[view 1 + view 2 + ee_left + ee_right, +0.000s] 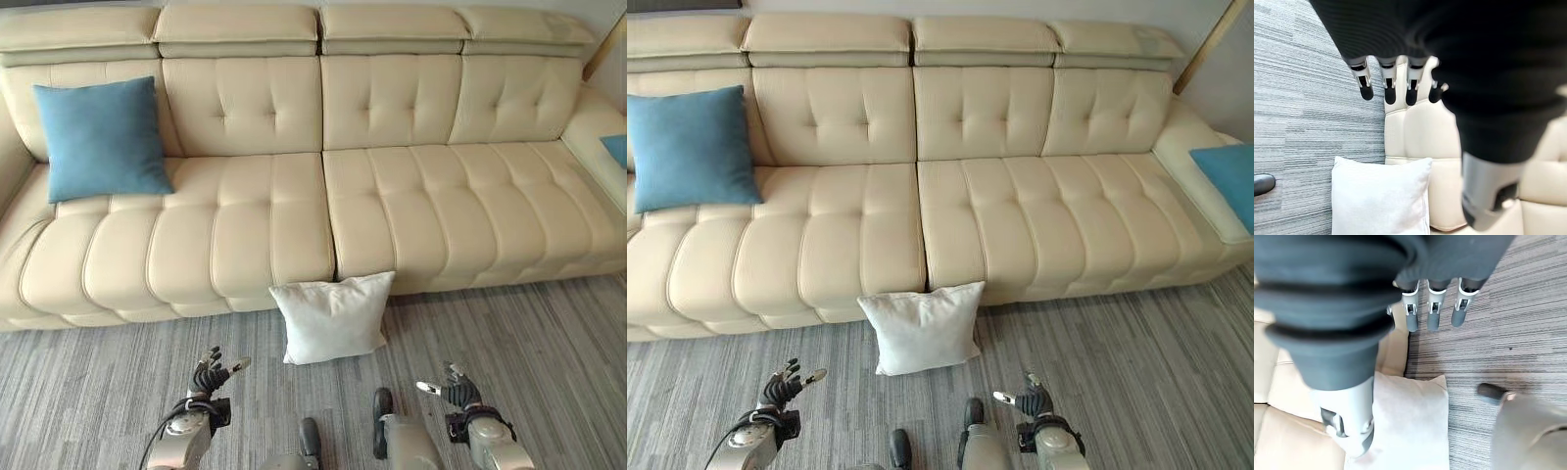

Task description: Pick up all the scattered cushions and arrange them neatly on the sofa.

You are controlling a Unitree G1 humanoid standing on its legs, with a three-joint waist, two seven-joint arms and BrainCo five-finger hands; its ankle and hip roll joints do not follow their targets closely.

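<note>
Presently, the fingers [1387, 88] of the left hand [210, 376] are seen held straight and slightly spread, with nothing gripped between them and the thumb. The fingers [1432, 316] of the right hand [455, 390] are likewise extended and relaxed, and no object is held. Both hands are found low over the grey striped carpet [549, 362], the left at about 7 o'clock and the right at about 5 o'clock from the white cushion [334, 316], each clear of it and not touching it.

The white cushion is observed on the floor, propped upright against the front edge of the sofa [411, 206], just at the seam where the two seat sections meet. In the wrist views it is seen ahead of each hand, with bare carpet between fingertips and fabric.

A blue cushion [101, 137] is noted on the sofa at about 10 o'clock from the white one, standing against the backrest at the far left end of the seat, tilted slightly. A second blue cushion [1227, 181] is recorded at about 2 o'clock, lying on the right-hand armrest of the sofa and cut off by the edge of the picture. The middle seats of the sofa are noted between the two blue cushions.
</note>
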